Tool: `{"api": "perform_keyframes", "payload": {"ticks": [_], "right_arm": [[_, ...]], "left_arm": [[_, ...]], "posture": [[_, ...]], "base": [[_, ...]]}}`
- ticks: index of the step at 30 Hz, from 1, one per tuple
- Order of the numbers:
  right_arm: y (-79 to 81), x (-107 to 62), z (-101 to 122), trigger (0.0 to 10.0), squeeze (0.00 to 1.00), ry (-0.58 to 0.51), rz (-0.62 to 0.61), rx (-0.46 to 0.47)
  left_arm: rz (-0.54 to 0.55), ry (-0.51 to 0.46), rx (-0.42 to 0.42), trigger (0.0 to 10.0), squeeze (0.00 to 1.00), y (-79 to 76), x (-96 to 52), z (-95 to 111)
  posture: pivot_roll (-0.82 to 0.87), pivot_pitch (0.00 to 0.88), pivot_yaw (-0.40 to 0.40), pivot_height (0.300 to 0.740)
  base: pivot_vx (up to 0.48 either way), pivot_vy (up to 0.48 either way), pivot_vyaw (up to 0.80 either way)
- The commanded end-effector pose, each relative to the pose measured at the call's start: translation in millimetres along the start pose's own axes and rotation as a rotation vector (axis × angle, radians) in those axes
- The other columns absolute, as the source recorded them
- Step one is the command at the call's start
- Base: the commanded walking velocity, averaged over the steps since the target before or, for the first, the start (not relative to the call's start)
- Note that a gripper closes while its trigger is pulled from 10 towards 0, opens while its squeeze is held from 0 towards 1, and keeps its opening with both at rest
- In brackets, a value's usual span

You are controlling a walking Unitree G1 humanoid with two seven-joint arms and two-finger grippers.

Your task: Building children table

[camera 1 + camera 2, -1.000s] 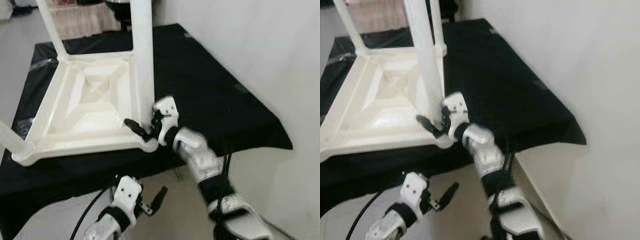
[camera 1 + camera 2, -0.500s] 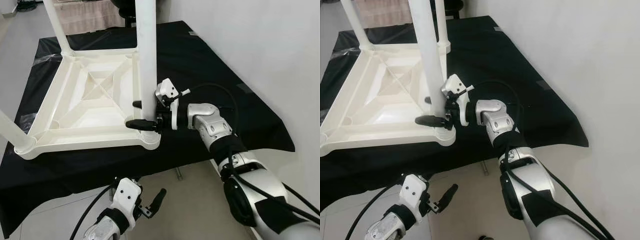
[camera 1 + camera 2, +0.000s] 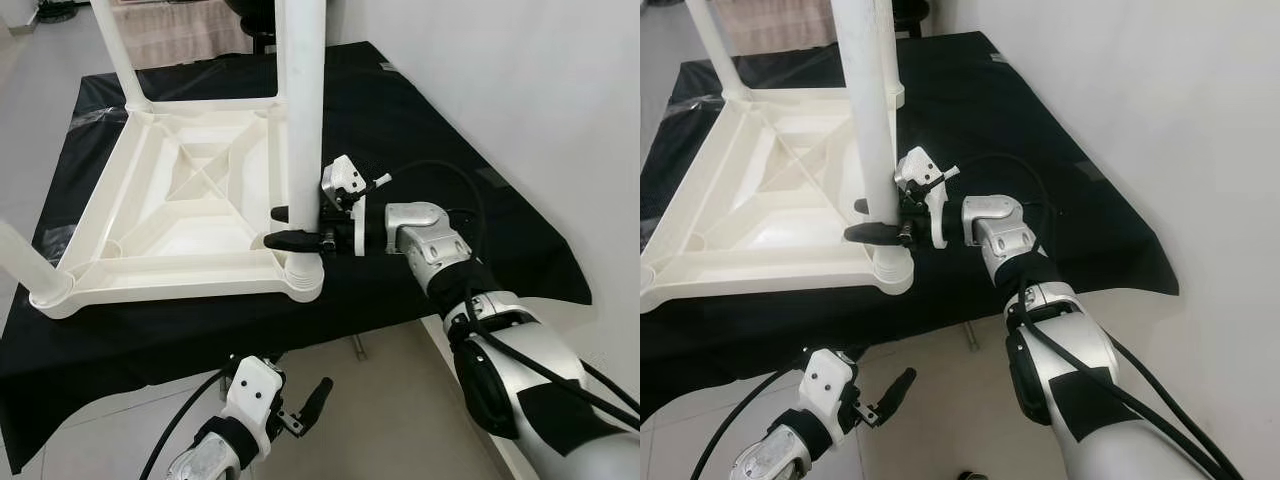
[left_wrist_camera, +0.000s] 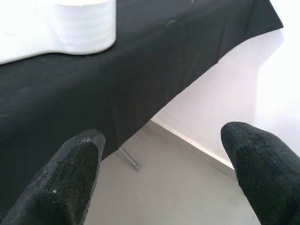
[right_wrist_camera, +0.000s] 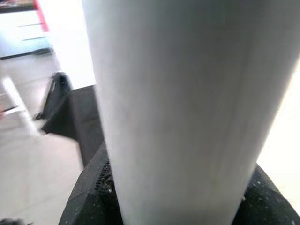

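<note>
Black fingers of the left gripper (image 3: pixel 300 410) hang nearest the camera, low over the pale tiled floor (image 3: pixel 400 420) in front of the table edge; the left wrist view shows the two fingertips (image 4: pixel 70 173) spread well apart with nothing between them. Just beyond, a black cloth (image 3: pixel 450 200) covers a low table and drapes over its front edge. On the cloth lies the white plastic children's table (image 3: pixel 180 200), turned upside down so that its ribbed underside faces up. At its near right corner a white leg (image 3: pixel 302 120) stands upright in its socket. The right gripper (image 3: pixel 290 227) reaches in from the right, its silver arm (image 3: pixel 500 330) stretched across the cloth's corner, and it is clamped on that leg just above the socket, one finger in front of the leg and one behind. The right wrist view shows the leg (image 5: pixel 187 108) pressed close between the black pads (image 5: pixel 89 197). Farther back, another leg (image 3: pixel 115 50) rises from the far left corner, and a third (image 3: pixel 25 265), cut off by the picture's edge, rises from the near left corner. A white wall (image 3: pixel 520 80) runs along the right side.
</note>
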State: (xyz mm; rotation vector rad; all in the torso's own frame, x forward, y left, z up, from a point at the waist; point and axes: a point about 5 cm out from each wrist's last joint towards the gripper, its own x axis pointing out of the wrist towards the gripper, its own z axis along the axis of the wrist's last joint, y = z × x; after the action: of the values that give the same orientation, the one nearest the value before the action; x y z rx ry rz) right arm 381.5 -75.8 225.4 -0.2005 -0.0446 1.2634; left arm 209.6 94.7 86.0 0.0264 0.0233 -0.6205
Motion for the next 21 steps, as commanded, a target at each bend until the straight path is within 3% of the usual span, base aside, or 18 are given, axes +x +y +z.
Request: {"api": "perform_keyframes", "payload": {"ticks": [1, 2, 3, 4, 5, 6, 8, 10, 15, 16, 19, 20, 21], "right_arm": [[-2.0, -8.7, -21, 0.0, 0.0, 0.075, -0.085, 0.049], [-2.0, -8.7, -21, 0.0, 0.0, 0.075, -0.085, 0.049], [0.3, -10.7, -35, 0.0, 0.0, 0.105, -0.186, 0.074], [38.7, 6.7, -79, 0.0, 0.0, 0.141, -0.431, 0.203], [68.3, 9.1, -101, 0.0, 0.0, 0.174, -0.639, 0.302], [85.8, 10.6, -111, 0.0, 0.0, 0.192, -0.775, 0.366], [93.4, 11.9, -114, 0.0, 0.0, 0.196, -0.838, 0.395], [88.0, 18.9, -110, 0.0, 0.0, 0.182, -0.82, 0.377], [59.1, 41.1, -86, 0.0, 0.0, 0.139, -0.792, 0.302], [51.4, 44.7, -79, 10.0, 0.0, 0.127, -0.797, 0.291], [45.0, 48.6, -70, 10.0, 0.0, 0.108, -0.768, 0.278], [41.2, 49.8, -57, 10.0, 1.0, 0.076, -0.735, 0.257], [38.6, 49.9, -46, 10.0, 1.0, 0.048, -0.705, 0.244]], "left_arm": [[-0.007, 0.006, 0.002, 10.0, 0.0, -1.9, -2.9, -2], [-0.007, 0.006, 0.002, 10.0, 0.0, -1.9, -2.9, -2], [-0.009, 0.005, 0.0, 10.0, 0.0, -2.3, -3.6, -2], [-0.008, 0.006, 0.0, 10.0, 0.0, -1.6, -5.2, -1], [-0.007, 0.007, 0.0, 10.0, 0.0, -1.0, -6.2, -1], [-0.008, 0.01, 0.006, 10.0, 0.0, -0.4, -6.5, -1], [-0.009, 0.012, 0.011, 10.0, 0.0, 0.0, -6.4, -1], [-0.008, 0.015, 0.014, 10.0, 0.0, 0.8, -6.2, -2], [-0.001, 0.022, 0.022, 10.0, 0.0, 5.5, -4.6, -5], [0.003, 0.021, 0.027, 10.0, 0.0, 6.5, -4.0, -5], [0.006, 0.021, 0.03, 10.0, 0.0, 7.2, -3.2, -5], [0.007, 0.022, 0.031, 10.0, 0.0, 7.3, -2.4, -5], [0.008, 0.022, 0.032, 10.0, 0.0, 7.3, -2.0, -5]], "posture": [[0.06, 0.192, -0.035, 0.74], [0.06, 0.192, -0.035, 0.74], [0.06, 0.192, -0.035, 0.74], [0.07, 0.207, -0.022, 0.74], [0.07, 0.207, -0.022, 0.74], [0.07, 0.192, -0.018, 0.74], [0.07, 0.189, -0.016, 0.74], [0.08, 0.181, -0.012, 0.74], [0.09, 0.16, -0.021, 0.74], [0.09, 0.154, -0.02, 0.74], [0.1, 0.15, -0.024, 0.74], [0.1, 0.148, -0.028, 0.74], [0.1, 0.148, -0.028, 0.74]], "base": [[0.0, 0.0, 0.0], [0.0, 0.0, 0.0], [0.0, 0.0, 0.0], [0.0, 0.0, 0.0], [0.0, 0.0, 0.0], [0.0, 0.0, 0.0], [0.0, 0.0, 0.0], [0.0, 0.0, 0.0], [0.0, 0.0, 0.0], [0.0, 0.0, 0.0], [0.0, 0.0, 0.0], [0.0, 0.0, 0.0], [0.0, 0.0, 0.0]]}}
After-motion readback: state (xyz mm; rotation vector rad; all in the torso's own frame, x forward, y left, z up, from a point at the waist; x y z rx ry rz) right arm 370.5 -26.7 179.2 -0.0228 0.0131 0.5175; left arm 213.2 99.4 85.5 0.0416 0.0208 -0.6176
